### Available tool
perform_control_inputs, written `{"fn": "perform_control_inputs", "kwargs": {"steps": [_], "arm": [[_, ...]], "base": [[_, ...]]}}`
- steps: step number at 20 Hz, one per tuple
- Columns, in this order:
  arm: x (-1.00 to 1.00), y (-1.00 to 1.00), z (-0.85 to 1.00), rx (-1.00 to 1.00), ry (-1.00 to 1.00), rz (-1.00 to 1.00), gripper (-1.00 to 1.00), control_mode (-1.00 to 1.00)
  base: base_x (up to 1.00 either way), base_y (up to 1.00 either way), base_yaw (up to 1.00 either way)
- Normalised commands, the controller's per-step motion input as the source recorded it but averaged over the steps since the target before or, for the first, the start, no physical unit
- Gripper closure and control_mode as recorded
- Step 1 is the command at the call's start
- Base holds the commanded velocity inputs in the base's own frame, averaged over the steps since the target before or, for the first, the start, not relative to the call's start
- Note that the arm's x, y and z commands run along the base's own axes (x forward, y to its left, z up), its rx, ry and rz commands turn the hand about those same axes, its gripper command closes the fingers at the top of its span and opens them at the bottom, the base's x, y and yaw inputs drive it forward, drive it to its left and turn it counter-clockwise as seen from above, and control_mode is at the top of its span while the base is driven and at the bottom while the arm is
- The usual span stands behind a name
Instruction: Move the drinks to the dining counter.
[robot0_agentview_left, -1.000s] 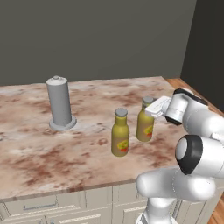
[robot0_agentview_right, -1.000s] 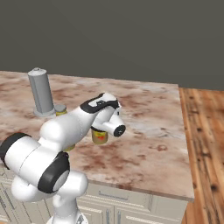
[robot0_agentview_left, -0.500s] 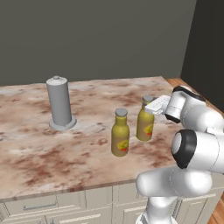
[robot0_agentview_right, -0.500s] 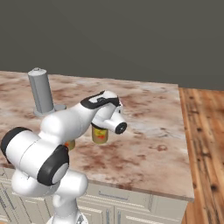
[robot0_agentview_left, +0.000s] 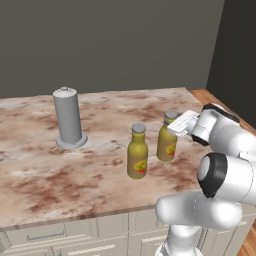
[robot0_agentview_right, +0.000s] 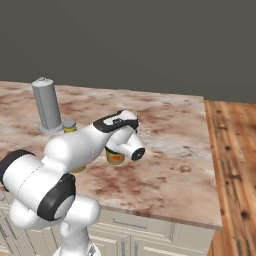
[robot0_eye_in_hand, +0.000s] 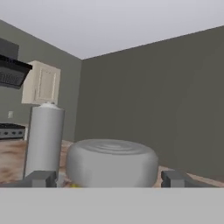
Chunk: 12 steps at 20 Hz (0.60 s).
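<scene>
Since a second ago the arm has folded in while the near bottle stands unmoved on the dining counter (robot0_agentview_left: 45, 185) and the far one has shifted slightly.

Right of the grey cylinder (robot0_agentview_left: 68, 118) stand the near bottle (robot0_agentview_left: 137, 152) and the far bottle (robot0_agentview_left: 167, 136), whose grey cap (robot0_eye_in_hand: 111, 162) sits between the spread fingertips (robot0_eye_in_hand: 40, 178) of the gripper (robot0_eye_in_hand: 107, 178), gripping nothing. I would lift straight up and clear before swinging away. Labels are red-yellow, too small to read.
</scene>
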Motion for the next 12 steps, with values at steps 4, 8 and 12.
{"fn": "perform_control_inputs", "kwargs": {"steps": [4,8,12], "arm": [[-0.09,0.00,-0.19,-0.01,-0.16,0.00,-1.00,-1.00],[0.00,0.00,-0.12,0.00,-0.09,0.00,-1.00,-1.00],[0.00,0.00,0.00,0.00,0.00,0.00,-1.00,-1.00]], "base": [[0.00,0.00,0.00],[0.00,0.00,0.00],[0.00,0.00,0.00]]}}
